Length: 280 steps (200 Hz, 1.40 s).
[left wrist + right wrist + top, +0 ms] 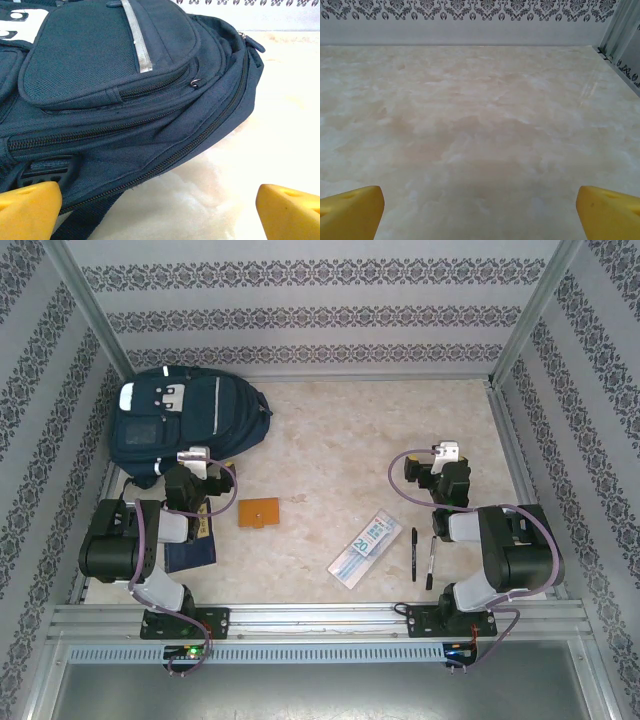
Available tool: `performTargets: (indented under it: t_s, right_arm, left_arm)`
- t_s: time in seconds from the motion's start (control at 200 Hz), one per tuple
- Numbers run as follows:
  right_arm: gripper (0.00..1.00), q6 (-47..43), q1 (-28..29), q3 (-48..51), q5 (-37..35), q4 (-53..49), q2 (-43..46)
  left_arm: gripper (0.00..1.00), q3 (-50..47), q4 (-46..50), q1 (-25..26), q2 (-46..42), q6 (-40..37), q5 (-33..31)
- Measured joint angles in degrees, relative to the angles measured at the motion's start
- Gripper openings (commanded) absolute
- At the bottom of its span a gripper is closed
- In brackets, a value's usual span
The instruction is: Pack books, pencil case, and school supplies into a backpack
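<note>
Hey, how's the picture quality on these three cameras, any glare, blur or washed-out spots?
Top external: bright, even light, sharp, only faint shadows on the table. Left wrist: backpack crisp, the table beside it blown out pale, yellow fingertips soft. Right wrist: evenly lit table, faint glare streak toward the right.

Left fingers (27,210) spread wide, empty; right fingers (610,210) same. Left arm (125,545), right arm (510,552) folded low.
</note>
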<state>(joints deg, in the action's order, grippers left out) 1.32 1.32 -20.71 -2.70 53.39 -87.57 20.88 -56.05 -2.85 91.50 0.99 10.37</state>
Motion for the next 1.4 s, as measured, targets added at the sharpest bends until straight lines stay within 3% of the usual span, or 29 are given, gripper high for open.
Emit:
performTargets:
  t_s: [1.154, 1.269, 1.399]
  right_arm:
    - [0.98, 0.26, 0.00, -0.02, -0.72, -0.42, 0.22]
    - [0.98, 1.46, 0.00, -0.52, -2.89, -8.20, 6.60]
    - [0.98, 9.77, -0.11, -7.63, -3.87, -25.24, 17.55]
  left_arm:
    - [0.99, 0.26, 1.03, 0.35, -0.15, -0.22, -1.46]
    - [0.99, 3.85, 14.40, 2.86, -5.99, -0.26, -5.53]
    - [0.99, 19.71, 37.94, 4.37, -13.38, 5.62, -8.35]
